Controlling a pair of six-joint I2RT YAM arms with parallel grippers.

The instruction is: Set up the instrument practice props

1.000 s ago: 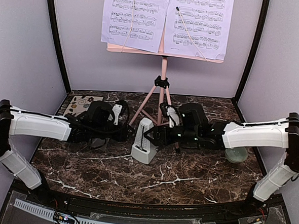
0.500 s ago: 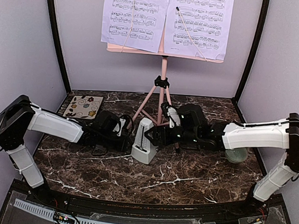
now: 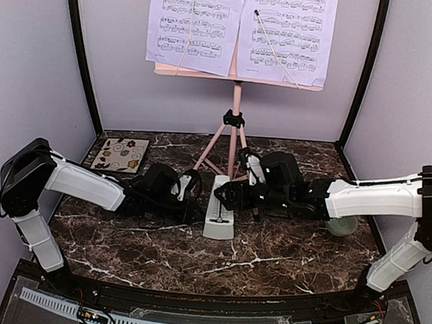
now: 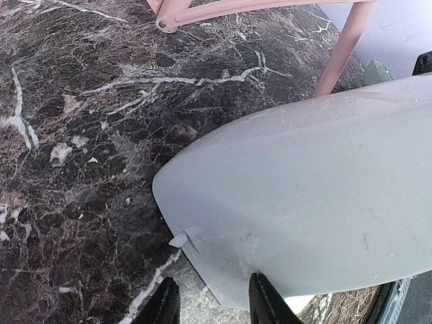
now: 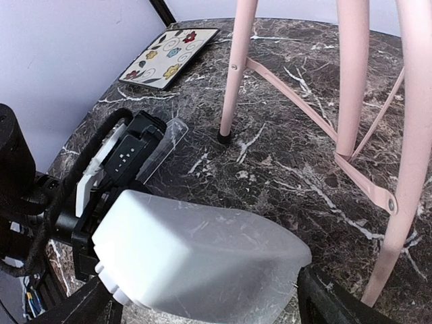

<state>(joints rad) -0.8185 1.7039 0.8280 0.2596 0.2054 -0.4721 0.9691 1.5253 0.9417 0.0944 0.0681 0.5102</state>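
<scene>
The pink music stand (image 3: 235,119) stands at the back with white sheet-music pages (image 3: 197,25) on its desk. The grey-white metronome (image 3: 219,210) stands upright in front of the stand's legs, pendulum face to the front. My right gripper (image 3: 232,194) is open around it, one finger on each side in the right wrist view (image 5: 209,300), where the metronome (image 5: 196,260) fills the bottom. My left gripper (image 3: 192,195) is part shut at its left side. In the left wrist view the left gripper (image 4: 214,307) straddles the metronome's (image 4: 324,182) lower edge.
The floral coaster (image 3: 120,154) lies at the back left and also shows in the right wrist view (image 5: 169,57). The pale green bowl (image 3: 342,225) sits behind my right arm. The stand's pink legs (image 5: 233,74) spread just behind the metronome.
The metronome has turned to face the front, still upright. My left gripper has moved right, up to the metronome. The right gripper stays open around it.
</scene>
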